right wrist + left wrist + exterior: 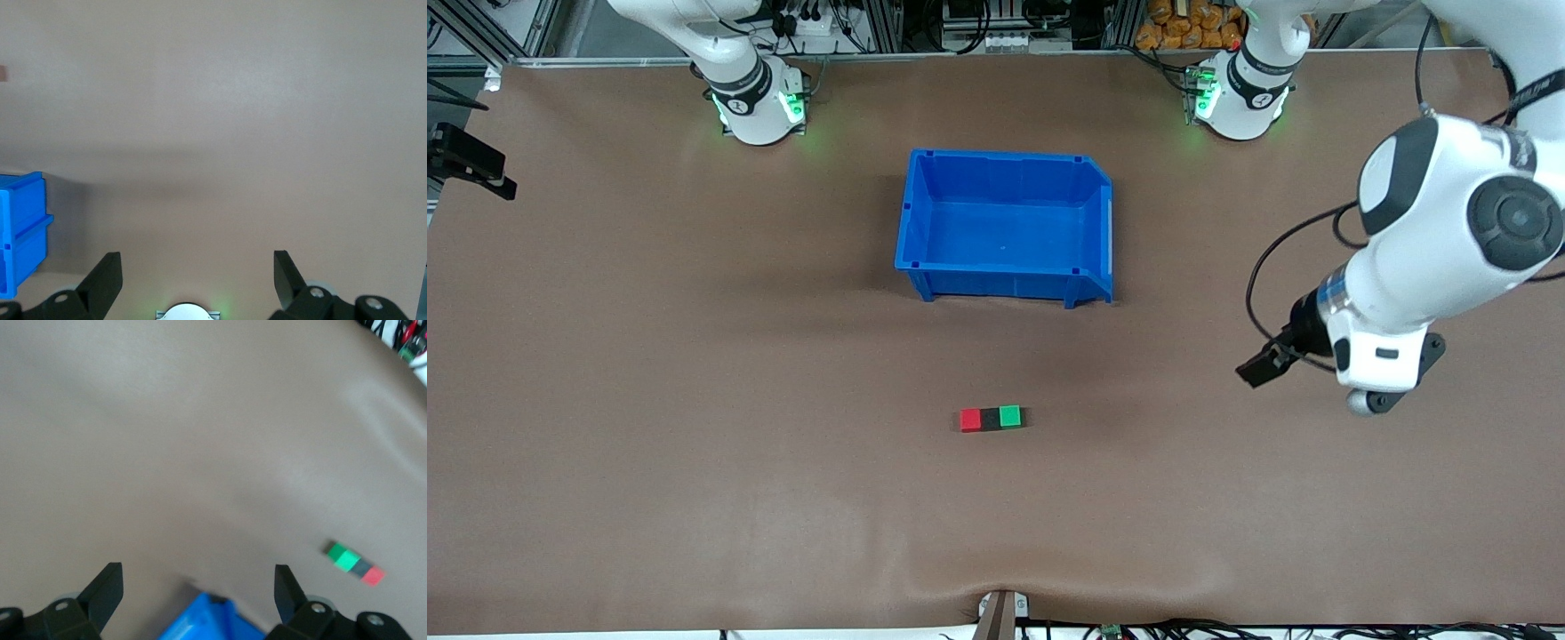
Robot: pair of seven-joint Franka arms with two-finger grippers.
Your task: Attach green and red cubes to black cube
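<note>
Cubes: small red cube, matte black cube, green cube sitting joined in a row on the brown worktop.
Left end effector: hovering spread, empty; its wrist view is showing this.
Right end effector: spread, partly seen from front.

Even overhead light, soft wrist blur

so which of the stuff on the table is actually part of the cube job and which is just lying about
Part of the job:
red cube
black cube, between the other two
green cube

Just lying about:
blue bin, farther from the front camera than the cubes
</note>
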